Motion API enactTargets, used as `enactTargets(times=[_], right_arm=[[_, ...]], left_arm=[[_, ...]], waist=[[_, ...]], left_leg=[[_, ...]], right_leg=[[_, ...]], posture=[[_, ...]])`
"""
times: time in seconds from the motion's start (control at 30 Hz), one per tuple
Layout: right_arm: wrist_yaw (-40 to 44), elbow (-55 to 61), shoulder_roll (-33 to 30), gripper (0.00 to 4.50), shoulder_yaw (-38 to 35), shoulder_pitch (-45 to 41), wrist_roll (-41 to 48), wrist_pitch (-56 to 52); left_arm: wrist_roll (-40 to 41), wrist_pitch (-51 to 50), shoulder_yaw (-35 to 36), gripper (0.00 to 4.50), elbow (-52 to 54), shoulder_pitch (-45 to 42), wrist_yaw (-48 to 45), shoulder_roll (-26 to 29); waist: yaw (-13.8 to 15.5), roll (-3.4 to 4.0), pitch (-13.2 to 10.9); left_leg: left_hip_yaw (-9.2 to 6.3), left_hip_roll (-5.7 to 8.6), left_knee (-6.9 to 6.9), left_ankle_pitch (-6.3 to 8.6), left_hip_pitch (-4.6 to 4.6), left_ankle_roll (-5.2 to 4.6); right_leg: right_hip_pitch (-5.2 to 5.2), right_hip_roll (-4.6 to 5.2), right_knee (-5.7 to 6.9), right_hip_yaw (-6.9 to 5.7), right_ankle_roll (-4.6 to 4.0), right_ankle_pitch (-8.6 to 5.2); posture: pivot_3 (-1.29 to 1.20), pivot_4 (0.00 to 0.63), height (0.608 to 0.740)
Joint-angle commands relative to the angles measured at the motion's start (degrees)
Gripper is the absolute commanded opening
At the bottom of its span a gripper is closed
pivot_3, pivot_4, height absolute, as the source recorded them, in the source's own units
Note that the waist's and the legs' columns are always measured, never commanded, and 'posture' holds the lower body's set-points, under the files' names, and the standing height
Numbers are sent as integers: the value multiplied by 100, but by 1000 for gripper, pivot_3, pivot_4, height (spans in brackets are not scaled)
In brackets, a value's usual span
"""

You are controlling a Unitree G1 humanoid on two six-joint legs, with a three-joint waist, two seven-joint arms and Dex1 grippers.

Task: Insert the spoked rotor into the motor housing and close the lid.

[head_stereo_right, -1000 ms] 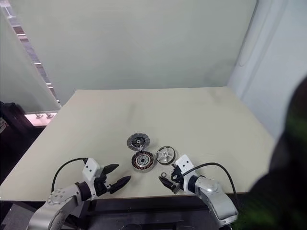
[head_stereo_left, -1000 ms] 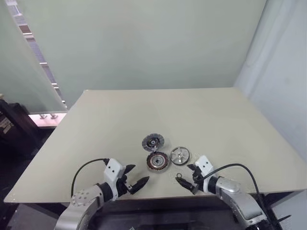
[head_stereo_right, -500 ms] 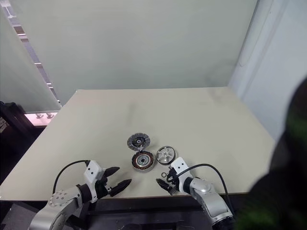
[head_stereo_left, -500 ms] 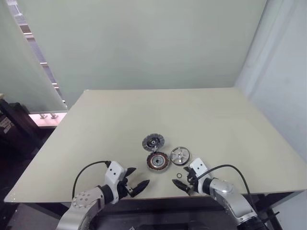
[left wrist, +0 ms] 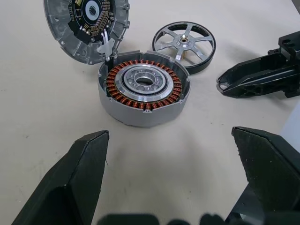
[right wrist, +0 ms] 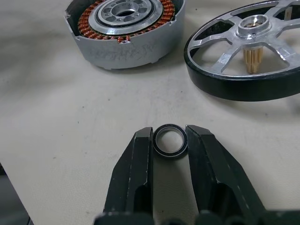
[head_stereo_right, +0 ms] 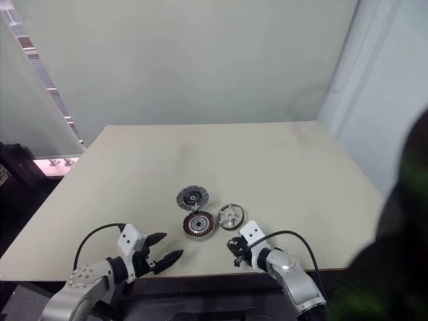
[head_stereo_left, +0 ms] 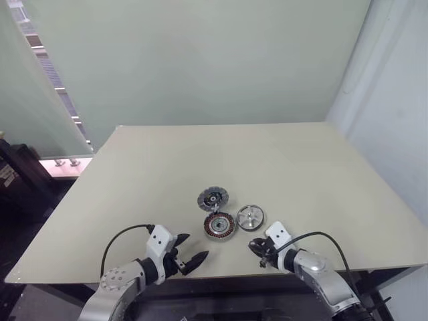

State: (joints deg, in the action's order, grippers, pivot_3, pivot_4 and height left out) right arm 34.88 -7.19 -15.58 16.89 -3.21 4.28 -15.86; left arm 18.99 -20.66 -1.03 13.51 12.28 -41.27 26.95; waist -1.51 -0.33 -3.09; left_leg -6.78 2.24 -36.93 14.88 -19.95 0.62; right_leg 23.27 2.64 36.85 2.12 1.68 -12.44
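The motor housing, a grey cup with copper windings, sits near the table's front edge. Its ribbed grey lid lies tilted open just behind it, touching its rim. The silver spoked rotor rests flat to the right of the housing. My right gripper lies low on the table in front of the rotor, shut on a small metal ring. My left gripper is open and holds nothing, hovering in front and to the left of the housing.
The beige table has bare surface all around the three parts. Its front edge runs just under both grippers. A pale wall stands behind the table, and a window with blinds is at the left.
My right gripper's fingers have closed around the small ring that lay between them. The left gripper has stayed in place, and the three parts have not moved.
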Motion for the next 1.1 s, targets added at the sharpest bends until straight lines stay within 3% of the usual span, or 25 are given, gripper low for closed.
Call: enactTargets(times=[0.03,0.33,0.53,1.1], right_arm=[[56,355,-76,721,-71,8,22,-1],[176,1667,-193,721,-188,-240,422,-1075],[-152,1969,338,721,-143,-755,646,-1803],[-634,-801,1546,721,367,-2323,-26,-949]], left_arm=[[61,109,130,4500,58,-50,-10,24],[108,145,256,4500,-61,-115,-4,9],[75,286,370,4500,-218,-163,-9,19],[63,385,519,4500,-141,-84,86,7]], waist=[[1,1,0],[-5,2,-1],[-4,2,-1],[-114,5,-1]], left_leg=[[0,0,0,0,0,0],[1,-5,-1,0,-1,0],[-2,-10,-1,0,-2,1],[-14,-2,4,1,-2,0]], right_leg=[[0,0,0,0,0,0],[3,-3,1,-1,0,0],[6,-8,1,-3,0,0],[11,-11,6,-2,13,10]], posture=[[0,0,740],[0,0,740],[0,0,740],[0,0,740]])
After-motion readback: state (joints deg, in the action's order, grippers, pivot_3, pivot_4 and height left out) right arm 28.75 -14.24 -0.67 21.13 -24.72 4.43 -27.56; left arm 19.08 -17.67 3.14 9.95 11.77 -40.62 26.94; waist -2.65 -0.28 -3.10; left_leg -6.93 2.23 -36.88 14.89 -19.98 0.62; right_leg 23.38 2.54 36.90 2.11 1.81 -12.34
